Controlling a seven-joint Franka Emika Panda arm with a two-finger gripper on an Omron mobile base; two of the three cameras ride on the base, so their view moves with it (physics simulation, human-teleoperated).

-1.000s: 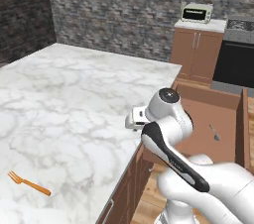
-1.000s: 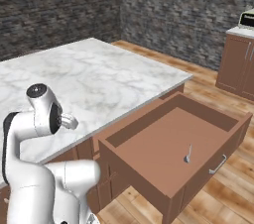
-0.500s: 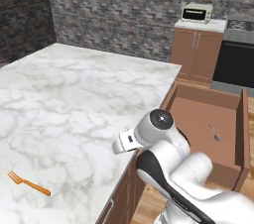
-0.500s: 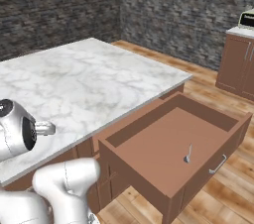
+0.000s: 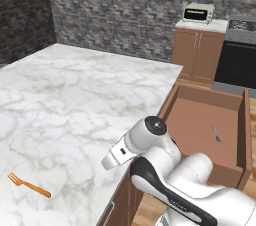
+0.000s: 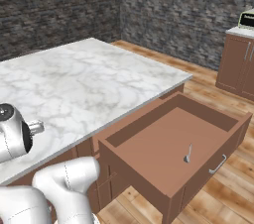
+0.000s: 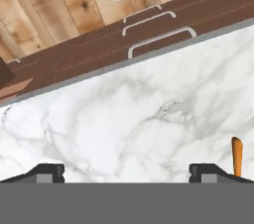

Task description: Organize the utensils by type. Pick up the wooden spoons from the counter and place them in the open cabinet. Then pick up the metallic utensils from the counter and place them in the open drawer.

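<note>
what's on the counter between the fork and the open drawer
Nothing but bare marble. In the left base view the fork lies near the counter's front-left corner, the open drawer juts off its right edge, and the robot's arm overhangs that stretch.

Glossy white rounded arm segments, dark grey joint bands, round dark-capped joint, small grey stub

The arm (image 5: pixel 165 170) is folded low, its tool (image 7: pixel 127 171) empty with both tips set wide apart.
</note>
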